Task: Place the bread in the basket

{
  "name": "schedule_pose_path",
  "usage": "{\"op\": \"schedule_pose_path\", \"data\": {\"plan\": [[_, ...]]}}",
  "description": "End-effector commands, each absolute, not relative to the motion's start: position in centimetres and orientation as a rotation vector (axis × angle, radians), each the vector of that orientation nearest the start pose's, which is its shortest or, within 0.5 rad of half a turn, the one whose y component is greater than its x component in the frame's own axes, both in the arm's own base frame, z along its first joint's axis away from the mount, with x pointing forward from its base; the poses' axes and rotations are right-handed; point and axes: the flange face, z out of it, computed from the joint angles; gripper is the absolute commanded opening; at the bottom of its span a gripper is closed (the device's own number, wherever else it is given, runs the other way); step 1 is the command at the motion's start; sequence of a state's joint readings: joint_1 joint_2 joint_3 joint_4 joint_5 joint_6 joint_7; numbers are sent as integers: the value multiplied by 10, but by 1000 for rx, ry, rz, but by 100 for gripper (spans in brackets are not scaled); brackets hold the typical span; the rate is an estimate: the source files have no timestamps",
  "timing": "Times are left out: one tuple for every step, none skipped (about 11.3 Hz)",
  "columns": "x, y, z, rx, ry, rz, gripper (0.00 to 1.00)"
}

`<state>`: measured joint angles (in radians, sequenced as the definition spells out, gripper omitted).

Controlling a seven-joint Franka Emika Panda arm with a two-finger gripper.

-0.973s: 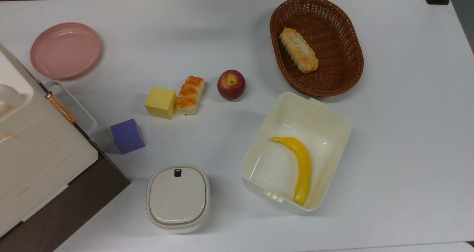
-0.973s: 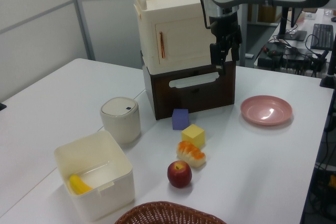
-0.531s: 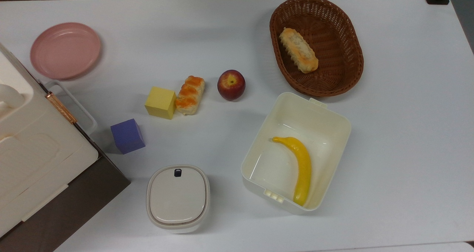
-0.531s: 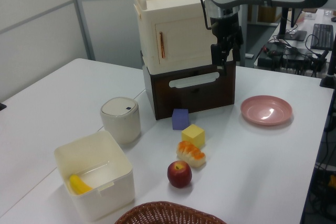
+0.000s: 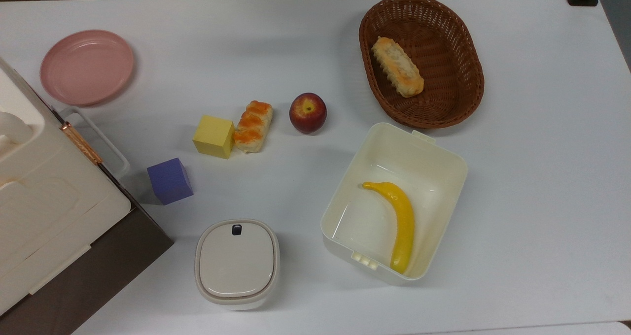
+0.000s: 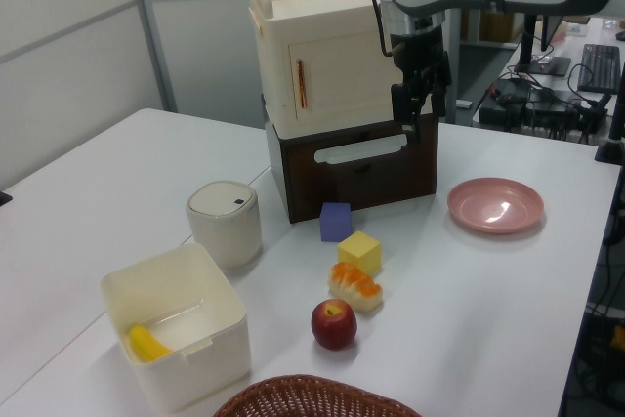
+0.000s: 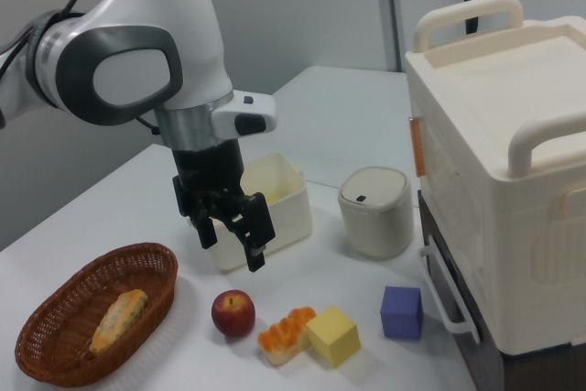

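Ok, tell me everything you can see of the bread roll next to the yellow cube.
The bread is a short stubby roll with a shiny orange-brown segmented top and pale cream sides. It lies flat on the white table, lengthwise tilted in the top view, one long side against the yellow cube. The apple sits apart on its other side. Nothing grips it; the open pincer hangs above the table.
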<state>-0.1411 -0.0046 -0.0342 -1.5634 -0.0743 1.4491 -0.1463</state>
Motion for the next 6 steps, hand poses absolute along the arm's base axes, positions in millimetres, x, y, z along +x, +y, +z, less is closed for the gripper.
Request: {"op": "schedule_pose_path", "data": {"plan": [[519, -106, 609, -3105, 66, 210, 100], [518, -104, 601, -3096, 66, 232, 100], [518, -104, 595, -3095, 68, 239, 100], [521, -105, 586, -3098, 71, 223, 100], [525, -106, 581, -3106, 72, 181, 100], [530, -107, 575, -3114, 75, 132, 100]]}}
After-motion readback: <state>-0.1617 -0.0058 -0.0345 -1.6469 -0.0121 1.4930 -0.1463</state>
